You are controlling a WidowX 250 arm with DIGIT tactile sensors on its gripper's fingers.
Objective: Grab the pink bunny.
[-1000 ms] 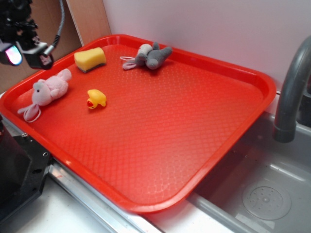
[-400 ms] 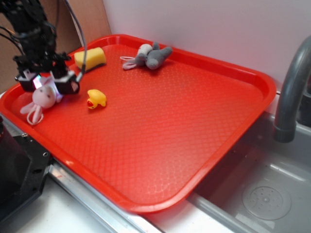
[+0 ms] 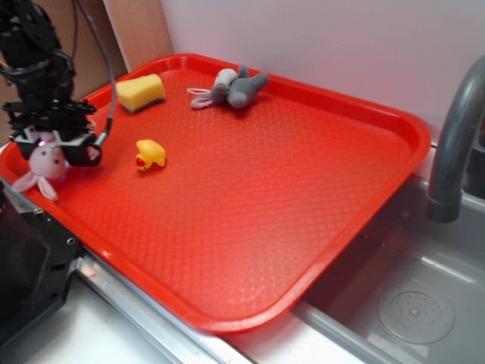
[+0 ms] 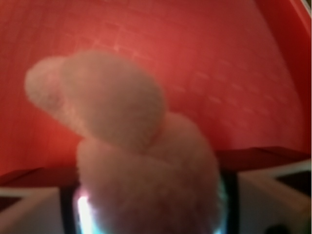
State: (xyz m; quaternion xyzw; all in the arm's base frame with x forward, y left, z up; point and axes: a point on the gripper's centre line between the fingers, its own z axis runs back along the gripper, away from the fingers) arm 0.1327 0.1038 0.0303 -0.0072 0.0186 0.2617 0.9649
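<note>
Gripper (image 3: 51,144) sits low over the near-left corner of the tray (image 3: 303,197), black arm rising behind it toward the top-left; bunny (image 3: 44,165) is right under and between the fingers, pale-pink head and ears poking out below the gripper on the side toward the tray rim; fingers look closed in on the plush from both sides, holding it, though the contact itself is partly hidden by the gripper body in the exterior view. Wrist view: bunny (image 4: 141,161) fills most of the picture, blurred, fuzzy pink mass bulging up between the two finger pads at the bottom corners; one rounded lobe reaches toward the upper left; red tray floor behind it; cannot tell from either view whether the bunny is lifted clear of the tray or touching it.

Duck (image 3: 149,154) lies tipped over on the tray just to the right of the gripper, apart from it, not touching; sponge (image 3: 141,92), yellow, lies near the far-left rim, behind the duck; grey plush (image 3: 233,87) lies on its side near the far rim, thin pink loop trailing toward the sponge, well apart from the bunny. Rest of the tray floor is bare red textured plastic.

Faucet (image 3: 455,144), grey, curves up at the right edge of the exterior view; sink (image 3: 409,303) lies below it, beside the tray's right rim, round drain visible in its floor.
</note>
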